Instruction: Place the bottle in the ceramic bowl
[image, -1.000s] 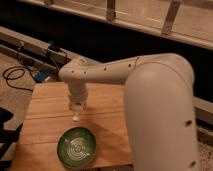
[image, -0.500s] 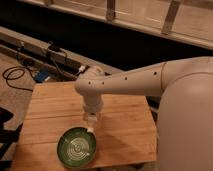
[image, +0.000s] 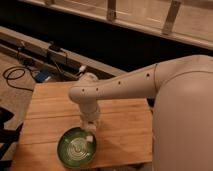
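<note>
— Where's the pincer (image: 90, 133)?
— Lower centre of the frame, pointing down over the upper-right rim of the ceramic bowl (image: 67, 152) on the worktop (image: 125, 132).
— Clamped?
— Yes. The bottle (image: 90, 139) shows pale just beneath it, at that rim.

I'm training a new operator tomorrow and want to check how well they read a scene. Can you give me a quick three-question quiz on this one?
1. True or false: the end effector hangs over the far left corner of the wooden table.
2. Where is the bowl? A) on the table, near its front edge; B) on the floor beside the cables; C) against the back rail.
3. Fill in: the inside of the bowl is ____ with pale rings.

Key
1. False. It hangs over the bowl's rim, near the table's front edge.
2. A
3. green
</note>
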